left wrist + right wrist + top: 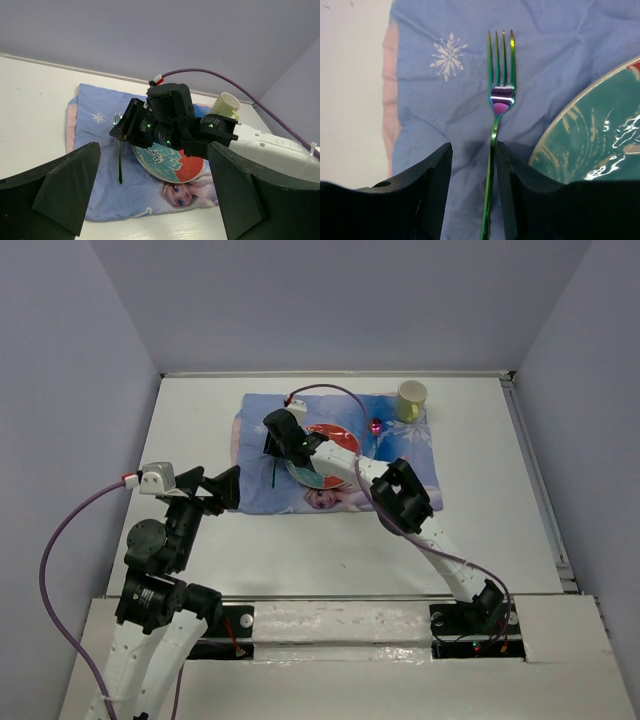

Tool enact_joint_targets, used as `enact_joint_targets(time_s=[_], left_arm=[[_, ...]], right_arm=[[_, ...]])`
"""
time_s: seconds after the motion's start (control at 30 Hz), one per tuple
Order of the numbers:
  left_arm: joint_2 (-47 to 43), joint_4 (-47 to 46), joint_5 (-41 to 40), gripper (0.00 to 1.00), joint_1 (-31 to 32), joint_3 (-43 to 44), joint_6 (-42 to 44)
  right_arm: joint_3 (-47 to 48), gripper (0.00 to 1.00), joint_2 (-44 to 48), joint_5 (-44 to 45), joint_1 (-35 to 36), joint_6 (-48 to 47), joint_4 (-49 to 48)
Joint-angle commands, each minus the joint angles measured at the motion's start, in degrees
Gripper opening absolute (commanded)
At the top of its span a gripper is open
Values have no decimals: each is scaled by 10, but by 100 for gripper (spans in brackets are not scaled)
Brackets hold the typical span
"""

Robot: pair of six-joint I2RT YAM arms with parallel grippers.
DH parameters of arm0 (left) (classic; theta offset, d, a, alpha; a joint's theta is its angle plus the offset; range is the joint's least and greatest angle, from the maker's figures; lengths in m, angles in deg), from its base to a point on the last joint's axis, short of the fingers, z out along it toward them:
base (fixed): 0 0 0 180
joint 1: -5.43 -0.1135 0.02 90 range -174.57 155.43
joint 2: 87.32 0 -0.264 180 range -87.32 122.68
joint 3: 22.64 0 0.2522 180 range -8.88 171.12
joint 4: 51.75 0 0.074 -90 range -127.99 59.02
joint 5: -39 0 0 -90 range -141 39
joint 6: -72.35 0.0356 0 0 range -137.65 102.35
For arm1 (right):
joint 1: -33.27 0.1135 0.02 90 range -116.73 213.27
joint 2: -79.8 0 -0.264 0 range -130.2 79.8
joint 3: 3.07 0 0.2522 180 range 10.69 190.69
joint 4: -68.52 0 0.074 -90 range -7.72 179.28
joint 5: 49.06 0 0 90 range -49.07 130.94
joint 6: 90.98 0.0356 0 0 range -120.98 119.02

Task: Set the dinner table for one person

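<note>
With round teal-and-red plate (175,167), rainbow metal fork (501,95) and yellow cup (411,400) on the blue princess cloth placemat (255,420), we seem nearly done, our right hand (473,150) narrowly parted astride the fork, left hand (212,483) wide and empty.

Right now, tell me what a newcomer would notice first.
The blue cartoon-princess placemat at the far middle of the dinner table, with a teal-and-red plate on it and a yellow mug at its far right corner. Left of the plate lies an iridescent fork, its handle between the parted fingers of the right gripper.
</note>
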Motion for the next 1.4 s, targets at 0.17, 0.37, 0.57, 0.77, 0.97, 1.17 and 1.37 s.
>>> enact_joint_targets(time_s=[0.17, 0.37, 0.57, 0.77, 0.97, 1.17, 1.37], left_arm=[[15, -30, 4, 99, -5, 4, 3], [11, -22, -8, 99, -13, 5, 9], [-1, -14, -25, 99, -27, 4, 10], [-16, -7, -36, 99, -28, 4, 18], [-27, -24, -8, 99, -30, -7, 26], [-18, -29, 5, 99, -31, -9, 26], [-27, -38, 10, 99, -32, -14, 28]], right_arm=[[27, 52, 54, -22, 0, -16, -3], [-75, 54, 195, -59, 0, -45, -42], [-319, 54, 390, -124, 5, -104, -143], [-529, 49, 656, -184, 5, -181, -159], [-752, 90, 981, -187, 5, -219, -148], [-842, 100, 1163, -103, 5, -226, -21], [-897, 100, 1277, -81, 5, -221, -16]])
